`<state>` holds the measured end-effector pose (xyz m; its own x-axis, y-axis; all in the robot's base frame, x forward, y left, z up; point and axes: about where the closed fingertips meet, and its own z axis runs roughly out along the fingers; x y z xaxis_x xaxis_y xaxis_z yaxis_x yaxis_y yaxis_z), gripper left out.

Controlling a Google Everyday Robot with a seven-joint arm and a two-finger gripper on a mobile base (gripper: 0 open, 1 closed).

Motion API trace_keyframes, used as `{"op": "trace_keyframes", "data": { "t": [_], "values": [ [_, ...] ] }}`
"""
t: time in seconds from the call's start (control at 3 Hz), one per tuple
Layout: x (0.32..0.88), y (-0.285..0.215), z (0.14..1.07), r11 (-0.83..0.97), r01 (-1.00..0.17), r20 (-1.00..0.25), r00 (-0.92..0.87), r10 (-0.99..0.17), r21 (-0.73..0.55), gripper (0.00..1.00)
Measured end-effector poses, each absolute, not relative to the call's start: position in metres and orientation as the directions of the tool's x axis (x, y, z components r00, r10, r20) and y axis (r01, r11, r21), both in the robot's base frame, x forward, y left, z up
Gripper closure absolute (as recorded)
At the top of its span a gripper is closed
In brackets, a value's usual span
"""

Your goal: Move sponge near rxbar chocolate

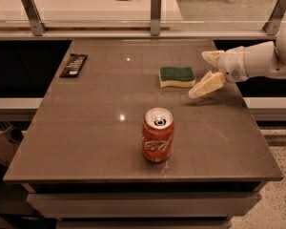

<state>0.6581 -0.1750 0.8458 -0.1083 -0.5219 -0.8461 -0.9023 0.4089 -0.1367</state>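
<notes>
Green-topped, the sponge [176, 76] lies on the table's [86, 142] far right, just beside the gripper [199, 75], whose jaws stand spread and empty; the reach seems in hand, and next it must enclose the sponge, then carry it toward the rxbar chocolate [74, 65], far left.

A single camera looks down at a steep angle from above the near edge of the table [76, 142], facing across it toward the metal posts [155, 13] at the far side. It is far enough back to frame the whole tabletop. The soda can [158, 135] is nearest the lens. The gripper [198, 75], fingers spread, is at the right of the frame, above the table's far right part.
</notes>
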Motion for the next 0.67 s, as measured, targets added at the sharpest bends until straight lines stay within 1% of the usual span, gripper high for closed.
{"op": "trace_keyframes", "data": {
  "t": [0.67],
  "values": [
    [0.6638,-0.1746,0.8289,0.452,-0.886,-0.9,-0.109,-0.422,-0.105,0.0]
  ]
}}
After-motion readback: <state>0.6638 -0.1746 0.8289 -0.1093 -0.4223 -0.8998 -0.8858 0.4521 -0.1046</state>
